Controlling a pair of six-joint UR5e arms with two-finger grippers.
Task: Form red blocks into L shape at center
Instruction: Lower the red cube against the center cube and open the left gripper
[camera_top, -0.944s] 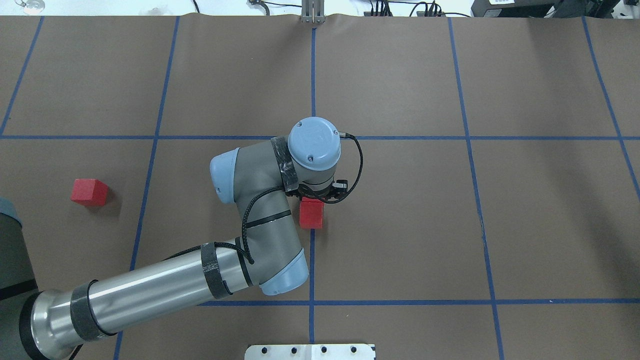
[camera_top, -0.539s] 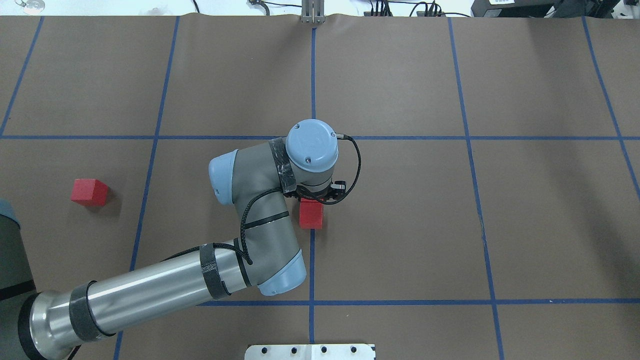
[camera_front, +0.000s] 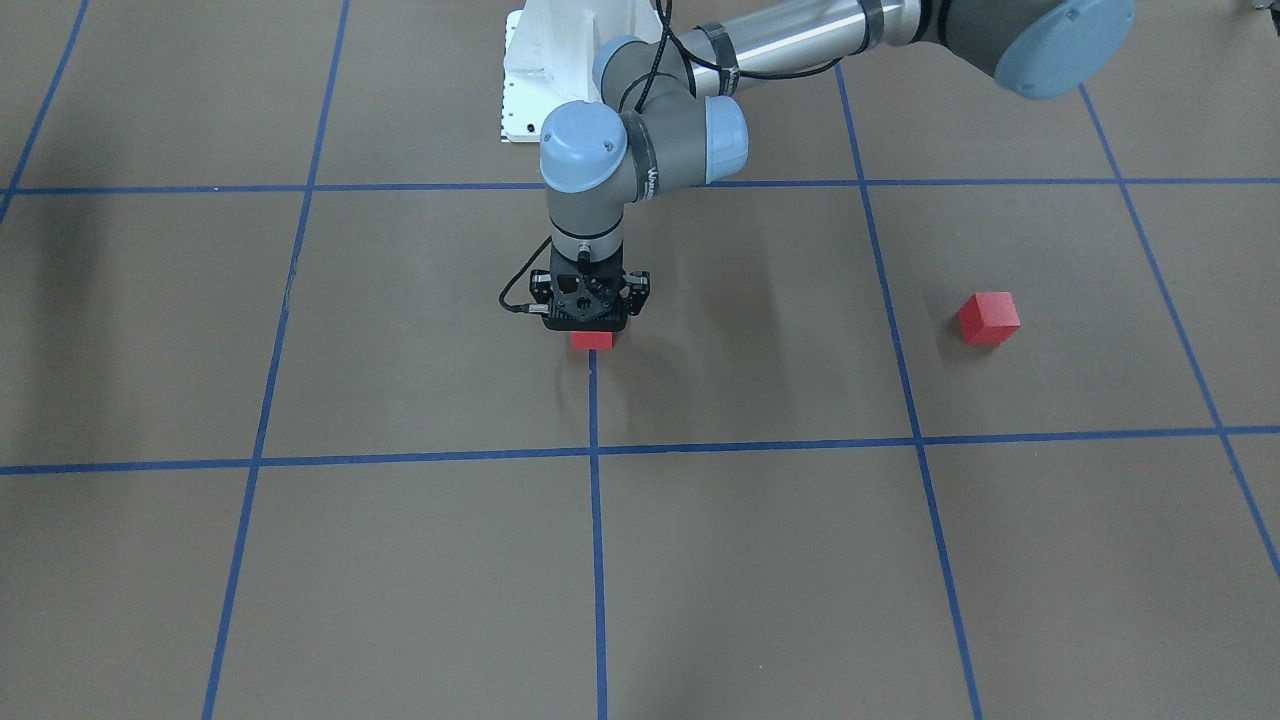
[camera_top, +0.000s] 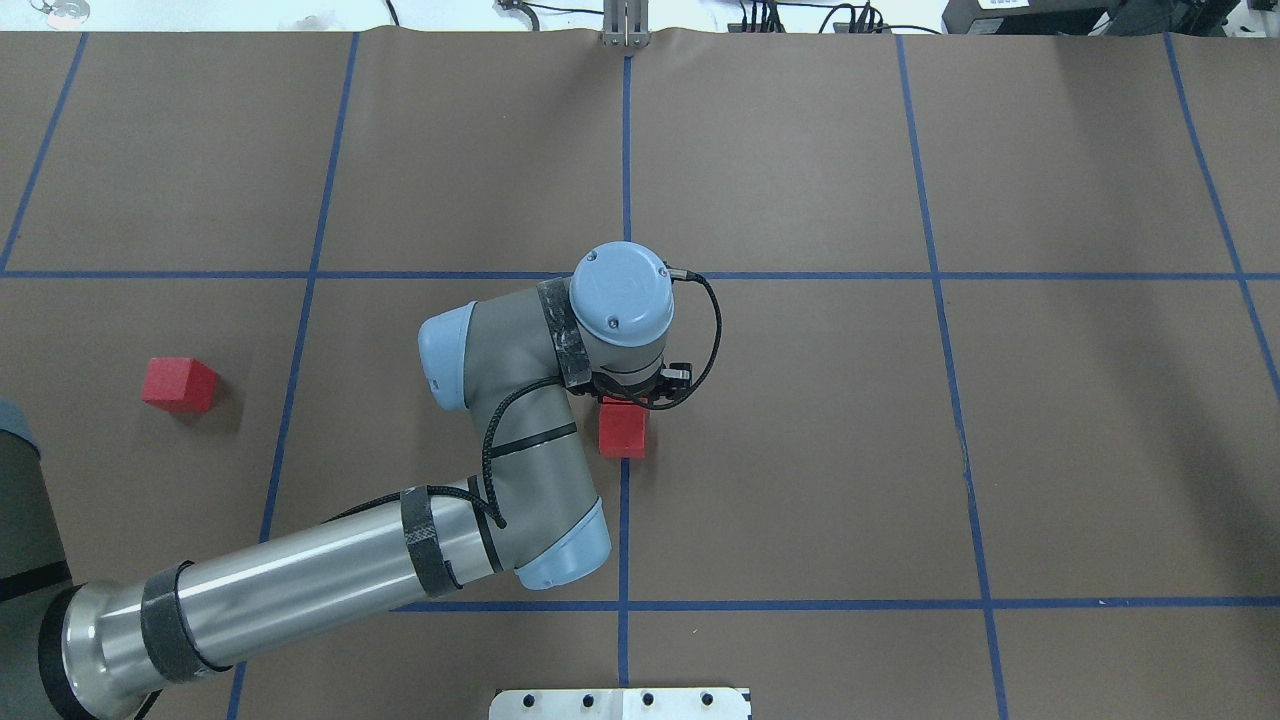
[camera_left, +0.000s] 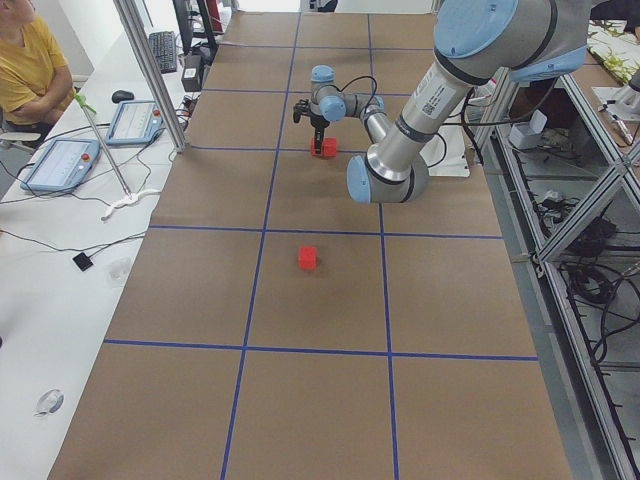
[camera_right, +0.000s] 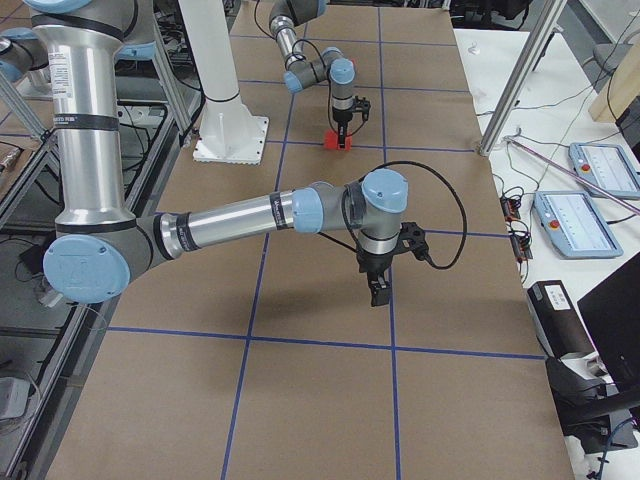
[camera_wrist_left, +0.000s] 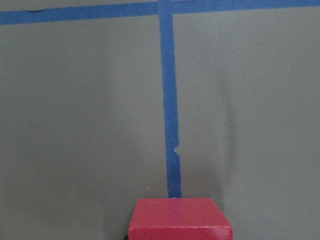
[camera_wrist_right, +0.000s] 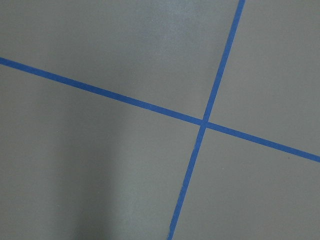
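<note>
- Step in hand, as a judgement: one red cube is being set at the centre as the second piece of the L. Two cubes show there side by side, so the shape looks partly built.
- The left claw (camera_front: 590, 320) points straight down over the centre tape line (camera_top: 626, 150), a blue stripe running away from the robot across the brown surface (camera_top: 800, 450).
- One red cube (camera_top: 622, 432) sits on that line directly under the claw, its faces square to the tape.
- The left claw is about half open, and it grips the cube.
- A second red cube (camera_top: 178, 385) lies alone, well to the robot's left of the centre tape line.
- A third one shows next to the cube at the claw.
- The right claw (camera_right: 376, 290) hangs over bare surface, well to the robot's right of the line. Its opening cannot be told.
- Next move, likely: let go of the cube and lift clear. Then fetch the lone red cube and set it touching one of the pair, edges flush.
</note>
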